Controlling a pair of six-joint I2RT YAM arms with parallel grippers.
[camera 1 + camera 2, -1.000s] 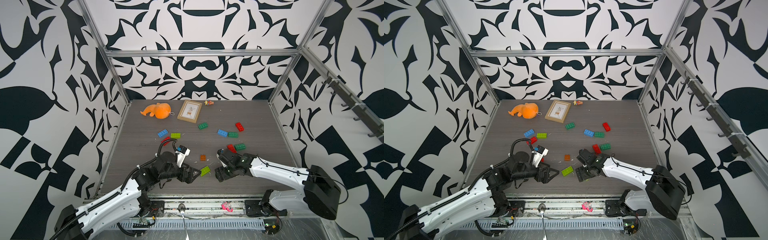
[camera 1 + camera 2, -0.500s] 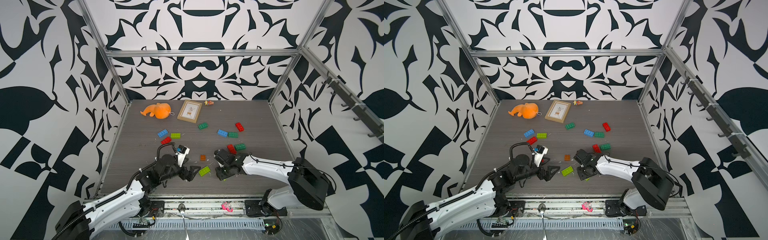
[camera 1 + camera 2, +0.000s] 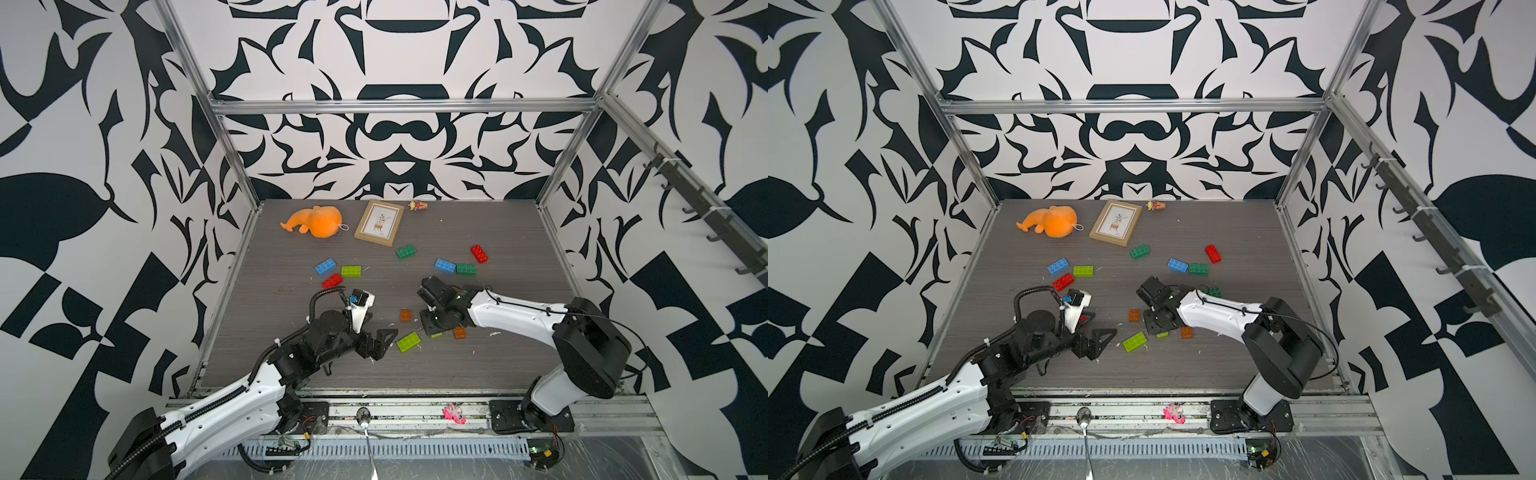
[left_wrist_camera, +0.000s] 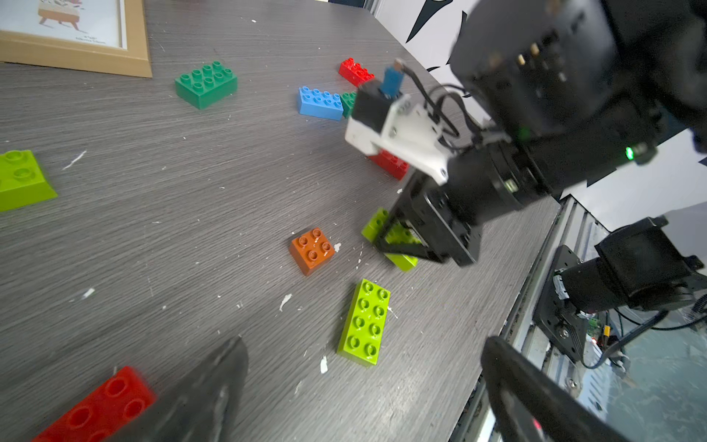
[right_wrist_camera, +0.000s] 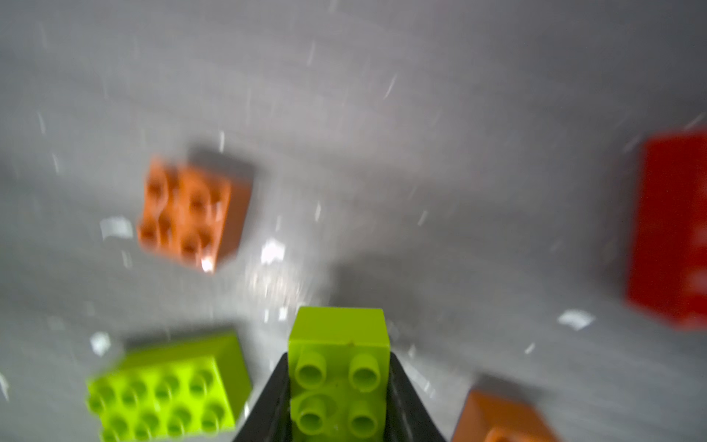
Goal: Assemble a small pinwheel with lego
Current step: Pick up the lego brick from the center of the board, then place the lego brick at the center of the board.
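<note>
R claw (image 3: 434, 329): low over the worktop (image 3: 490, 374), nr the middle of the edge by the arm bases. Narrow; both fingers (image 5: 409, 413) press on the long sides of the held lime brick (image 5: 338, 379), studs toward the wrist cam. In the L wrist view this brick sits tilted; can't tell if its low end touches the worktop.

L claw (image 3: 385, 343): spread wide, nothing btwn the fingers. Tips just beside the loose lime 2x4 (image 3: 408, 341), which lies flat, studs up, btwn the two claws; no contact seen.

Orange-brown pcs: inner orange-brown 2x2 (image 3: 406, 315) btwn the arms, further from the base edge than the loose lime 2x4. Outer orange-brown 2x2 (image 3: 459, 332) just beside R claw on the right-edge side, by the forearm.

Other lego, flat, studs up:
- toward left edge: blue brick (image 3: 325, 266), second lime 2x4 (image 3: 351, 271), red brick (image 3: 332, 281), close together.
- ctr-back: lone dark green brick (image 3: 406, 251), nr the picture frame (image 3: 379, 222).
- toward right edge: second blue brick (image 3: 445, 266) end to end w/ second dark green brick (image 3: 466, 269); second red brick (image 3: 479, 253) nr them.
- third red brick (image 4: 95, 409) right by one L finger; contact unclear.
- fourth red brick (image 5: 669, 229) nr R claw, apart; blurred.

Back edge: orange plush toy (image 3: 318, 221), picture frame lying flat, small figurine (image 3: 415, 205). White flecks (image 4: 285, 302) scattered around the claws.
</note>
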